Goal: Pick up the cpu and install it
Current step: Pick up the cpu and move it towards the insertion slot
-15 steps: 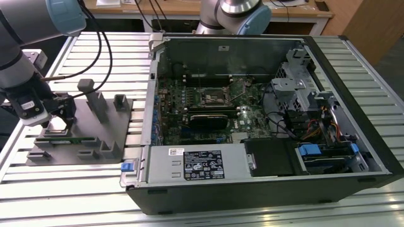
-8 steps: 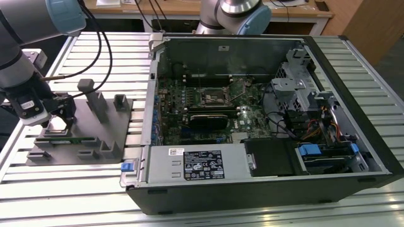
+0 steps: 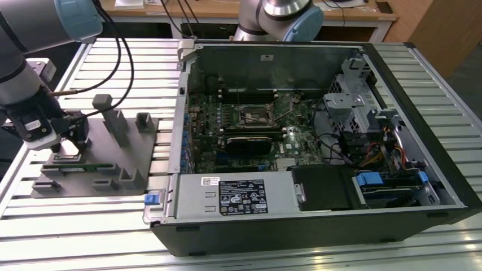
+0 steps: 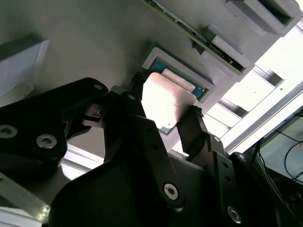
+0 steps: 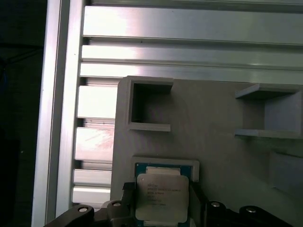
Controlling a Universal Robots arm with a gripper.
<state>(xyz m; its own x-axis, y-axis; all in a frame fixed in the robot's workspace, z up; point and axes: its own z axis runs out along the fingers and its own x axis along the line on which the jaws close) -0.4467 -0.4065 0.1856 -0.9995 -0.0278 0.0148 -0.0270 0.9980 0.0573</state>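
The small flat square cpu [image 4: 166, 100] with its silvery metal top sat between the black fingers [image 4: 195, 124] of the claw [image 3: 64, 148]. They stood beside two opposite edges, but the claw was not yet closed on the chip. Holding it by the edges would probably spare its top face.

Directly beneath the claw lay a shallow square pocket [image 5: 165, 163] in the grey plastic fixture plate [image 5: 215, 123], evidently shaped to present the chip flat. The chip rested in the pocket.

The grey arm [image 3: 22, 62] reached over the fixture with its wrist turned downward. The black motherboard socket [image 3: 251, 117], inside the open black computer case [image 3: 425, 130], lay well away from the claw.
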